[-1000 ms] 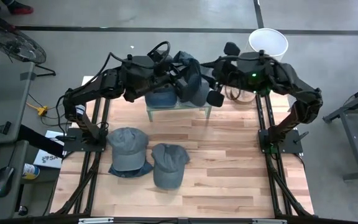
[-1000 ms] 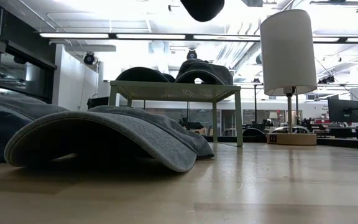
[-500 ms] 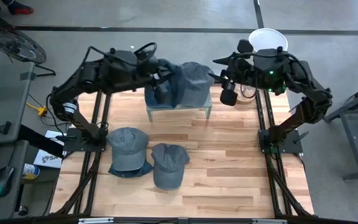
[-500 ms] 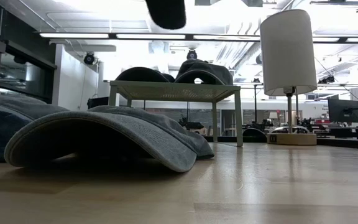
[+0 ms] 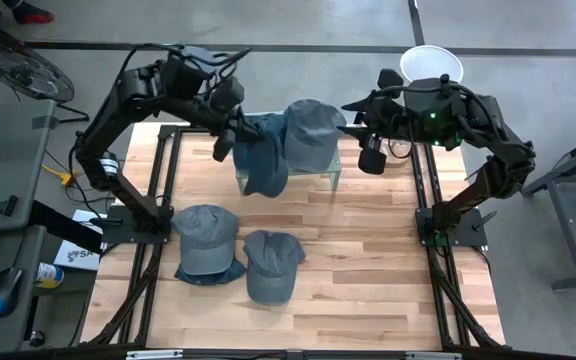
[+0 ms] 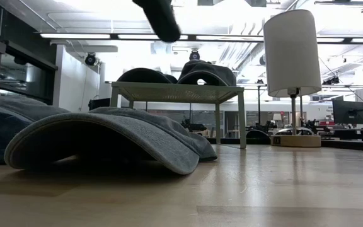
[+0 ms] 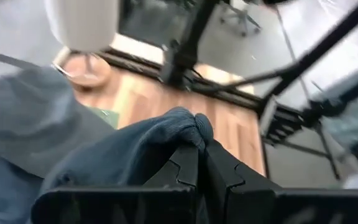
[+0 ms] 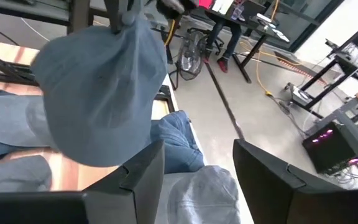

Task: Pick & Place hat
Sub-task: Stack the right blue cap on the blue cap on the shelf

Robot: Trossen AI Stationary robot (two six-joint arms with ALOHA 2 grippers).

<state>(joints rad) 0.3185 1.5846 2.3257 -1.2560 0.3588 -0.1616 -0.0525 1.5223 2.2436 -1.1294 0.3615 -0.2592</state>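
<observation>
While pinched by left gripper [image 7: 199, 163], hat [image 5: 261, 160] hangs vertically, brim down

Three hats [image 5: 238, 252] on the table [image 5: 368, 270], two more on the stand [image 5: 332, 170]

Overhead camera looking straight down, table-level camera facing the room, both sharing the small stand [image 5: 288, 172], two close wrist views

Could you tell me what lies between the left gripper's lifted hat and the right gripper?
In the high view, a second blue hat on the small green stand lies between the lifted hat and the open right gripper.
</observation>
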